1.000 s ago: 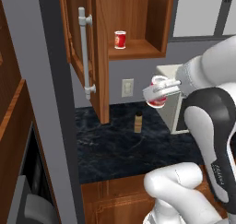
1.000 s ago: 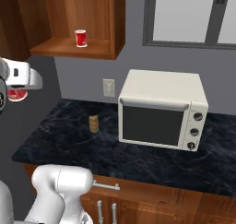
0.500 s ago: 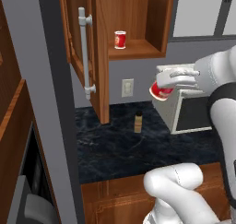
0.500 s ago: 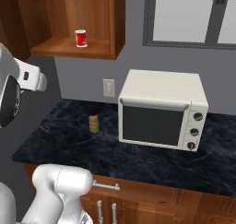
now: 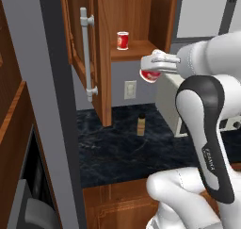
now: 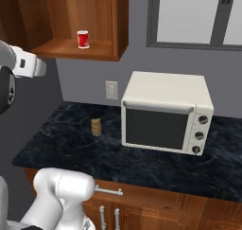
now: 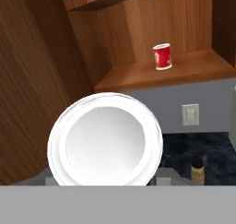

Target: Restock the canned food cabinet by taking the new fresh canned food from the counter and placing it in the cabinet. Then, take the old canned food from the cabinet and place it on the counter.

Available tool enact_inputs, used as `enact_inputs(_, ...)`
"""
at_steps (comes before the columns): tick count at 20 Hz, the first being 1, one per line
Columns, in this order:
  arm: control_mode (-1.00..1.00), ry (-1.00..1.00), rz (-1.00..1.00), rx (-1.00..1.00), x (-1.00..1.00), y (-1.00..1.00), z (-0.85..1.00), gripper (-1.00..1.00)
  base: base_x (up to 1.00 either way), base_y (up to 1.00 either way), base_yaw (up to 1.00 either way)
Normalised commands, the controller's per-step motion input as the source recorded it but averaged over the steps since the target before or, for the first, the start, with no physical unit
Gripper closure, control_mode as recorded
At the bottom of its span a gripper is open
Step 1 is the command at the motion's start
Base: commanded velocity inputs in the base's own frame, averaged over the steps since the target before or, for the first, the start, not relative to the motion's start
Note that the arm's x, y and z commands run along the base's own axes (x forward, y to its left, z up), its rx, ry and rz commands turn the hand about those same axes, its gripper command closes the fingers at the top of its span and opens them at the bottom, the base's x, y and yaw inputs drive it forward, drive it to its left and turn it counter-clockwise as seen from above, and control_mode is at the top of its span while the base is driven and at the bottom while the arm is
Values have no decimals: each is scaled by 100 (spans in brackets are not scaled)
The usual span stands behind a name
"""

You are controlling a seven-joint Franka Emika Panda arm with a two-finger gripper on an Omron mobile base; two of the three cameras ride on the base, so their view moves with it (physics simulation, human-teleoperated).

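My claw (image 5: 151,69) is clamped on a red-and-white can (image 5: 149,75), tilted, its white end (image 7: 106,145) facing my hand camera. I hold it in the air just below and in front of the cabinet (image 5: 141,20) shelf, door open. Under it, the counter (image 6: 71,144) has a small brown bottle (image 6: 96,127) and a white toaster oven (image 6: 165,113). Farther back, another red can (image 6: 83,39) stands upright on the shelf
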Motion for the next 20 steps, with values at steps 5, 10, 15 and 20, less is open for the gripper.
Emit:
enact_inputs(5,-100,7,-1,-11,70,33,42,100,0,0,0)
enact_inputs(10,-100,9,0,-16,15,11,-1,100,0,0,0)
enact_inputs(15,-100,0,6,-14,42,1,-13,100,0,0,0)
enact_inputs(20,-100,0,2,-4,65,6,-21,100,0,0,0)
